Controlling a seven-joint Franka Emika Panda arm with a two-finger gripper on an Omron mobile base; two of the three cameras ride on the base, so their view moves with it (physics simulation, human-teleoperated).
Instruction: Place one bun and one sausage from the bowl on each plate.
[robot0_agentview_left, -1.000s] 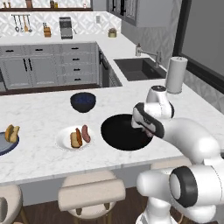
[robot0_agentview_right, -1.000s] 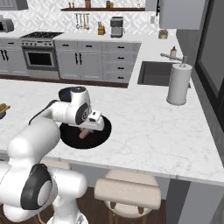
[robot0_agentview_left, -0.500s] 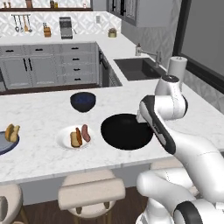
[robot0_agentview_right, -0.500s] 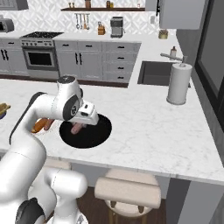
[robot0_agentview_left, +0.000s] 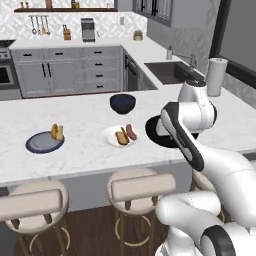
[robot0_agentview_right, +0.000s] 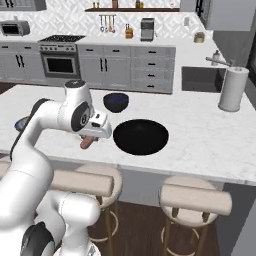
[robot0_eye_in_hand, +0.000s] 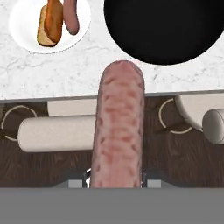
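On the island counter (robot0_agentview_left: 85, 150), at about 9 o'clock in the left base view, lies the dark blue-grey plate (robot0_agentview_left: 44, 142) with a bun (robot0_agentview_left: 57, 132) on it and no sausage that I can see. Right of it, near the centre, sits the white plate (robot0_agentview_left: 120, 136), which already carries a bun and a sausage; the hand view shows that pair at 11 o'clock. Behind it, at 12 o'clock, stands the smaller dark blue bowl (robot0_agentview_left: 122, 103). Further right is the wide black bowl (robot0_agentview_right: 140, 136), which looks empty in the right base view.

The gripper (robot0_agentview_right: 89, 140) hangs just beyond the counter's near edge, at 9 o'clock from the black bowl in the right base view, its jaws pinching a sausage (robot0_eye_in_hand: 118, 131) that runs lengthwise up the hand view, with the stools (robot0_eye_in_hand: 59, 132) and floor below it.

My judgement: this is the carry of the last sausage, with one plate done. The next move calls for a long swing left, past the white plate, to the blue-grey plate, then a descent to set the sausage beside the bun before the jaws let go.
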